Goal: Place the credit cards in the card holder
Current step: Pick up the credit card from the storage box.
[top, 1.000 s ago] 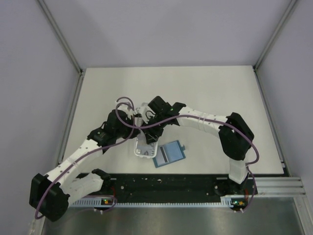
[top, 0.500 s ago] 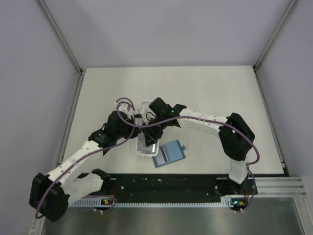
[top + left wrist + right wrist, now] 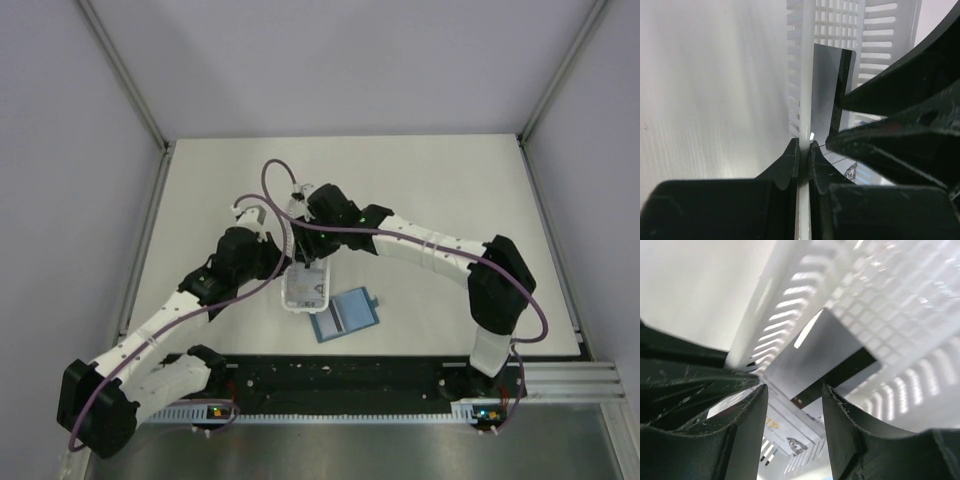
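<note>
Credit cards (image 3: 810,360) lie inside white tray (image 3: 890,305); right gripper (image 3: 795,390) hovers parted just above.

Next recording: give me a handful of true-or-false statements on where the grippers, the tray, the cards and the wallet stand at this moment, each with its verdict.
1. The left gripper is shut on the side wall of the white tray. True.
2. The teal wallet lies inside the tray. False: it lies on the table beside the tray, outside its near right corner.
3. The right gripper is at the tray with its jaws apart, nothing between them. True.
4. The right gripper is holding the wallet. False: neither gripper touches the wallet.
5. The card in the tray has a dark stripe. True.
</note>
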Robot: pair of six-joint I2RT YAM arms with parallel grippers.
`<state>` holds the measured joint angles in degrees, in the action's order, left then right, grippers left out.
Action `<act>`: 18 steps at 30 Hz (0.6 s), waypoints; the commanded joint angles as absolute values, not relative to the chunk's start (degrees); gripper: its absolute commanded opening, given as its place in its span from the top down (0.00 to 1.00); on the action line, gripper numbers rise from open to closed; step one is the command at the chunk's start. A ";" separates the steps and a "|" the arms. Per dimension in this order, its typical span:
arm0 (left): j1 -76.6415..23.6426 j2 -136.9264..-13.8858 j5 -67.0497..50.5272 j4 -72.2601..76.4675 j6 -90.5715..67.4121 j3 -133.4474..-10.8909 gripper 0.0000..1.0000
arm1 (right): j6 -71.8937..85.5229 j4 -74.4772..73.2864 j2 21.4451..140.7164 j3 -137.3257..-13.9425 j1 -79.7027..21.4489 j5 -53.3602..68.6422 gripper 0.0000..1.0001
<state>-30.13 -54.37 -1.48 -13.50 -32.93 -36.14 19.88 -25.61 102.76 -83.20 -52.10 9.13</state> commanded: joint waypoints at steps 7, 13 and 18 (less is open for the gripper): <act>-30.32 -52.56 -0.53 -9.93 -36.65 -35.95 1.00 | 29.88 -29.79 103.88 -90.78 -50.71 -8.78 0.50; -30.41 -52.65 -0.53 -9.93 -36.83 -36.12 1.00 | 30.41 -33.39 107.75 -95.53 -50.71 -10.81 0.48; -30.41 -52.21 -0.53 -9.84 -36.65 -36.21 1.00 | 29.36 -37.26 112.49 -99.66 -50.89 -11.77 0.48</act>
<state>-30.22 -54.35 -0.80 -13.78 -35.90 -35.86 29.65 -32.62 109.03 -95.92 -51.24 -8.60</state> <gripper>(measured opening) 0.072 0.515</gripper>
